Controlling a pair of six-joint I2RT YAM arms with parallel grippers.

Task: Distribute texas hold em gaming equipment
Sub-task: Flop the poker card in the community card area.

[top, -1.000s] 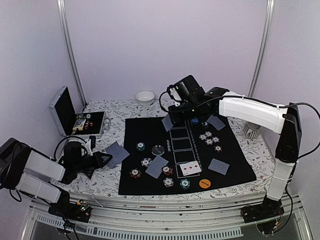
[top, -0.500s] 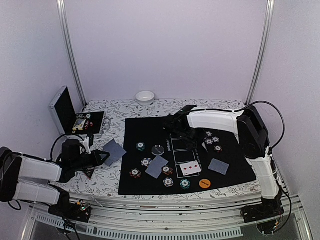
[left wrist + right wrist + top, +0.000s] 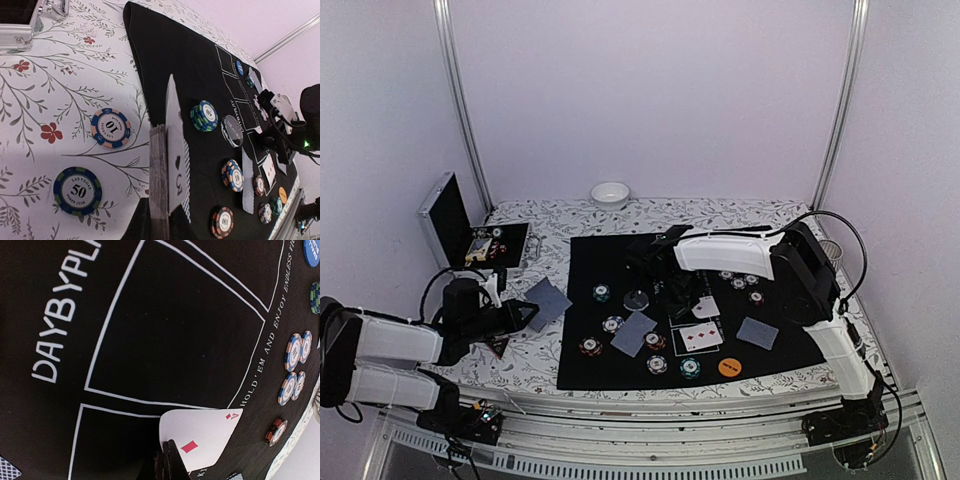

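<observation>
Spanning the view, the bench (image 3: 550, 225) carries a floral cloth, with a black felt mat (image 3: 590, 260) laid over its middle and right. The white right arm (image 3: 740, 250) reaches in from the right across the mat's printed card boxes. The left arm (image 3: 390, 340) lies low at the near left, off the mat. A silver case (image 3: 445, 220) stands open at the far left, and a small white bowl (image 3: 610, 194) sits behind the mat near the back wall.

Left fingers (image 3: 141, 227) pinch a deck of cards (image 3: 159, 165) on edge, over the cloth just beside the mat's left border. A card showing a 3 and a spade stands against the deck's mat-side face.

Right fingers (image 3: 174, 465) are pressed together on the ace of diamonds (image 3: 200, 432), face up, low over the white line between two boxes. Cannot tell whether it touches the felt.

Loose cards:
- a face-up card (image 3: 698, 336) in the nearest box
- a face-down card (image 3: 757, 332) to its right
- a second face-down card (image 3: 635, 333) to its left
- a third card (image 3: 548, 300) on the cloth near the left fingers

Chips and discs:
- a cluster of chips (image 3: 740, 282) right of the boxes
- scattered chips (image 3: 612, 324) on the mat's left half
- a 10 chip (image 3: 110, 128) and a 50 chip (image 3: 77, 190) on the cloth, near each other
- an orange button (image 3: 728, 367) at the mat's near edge
- a blue button (image 3: 312, 250) by the far box
- a grey disc (image 3: 637, 298) left of the boxes
</observation>
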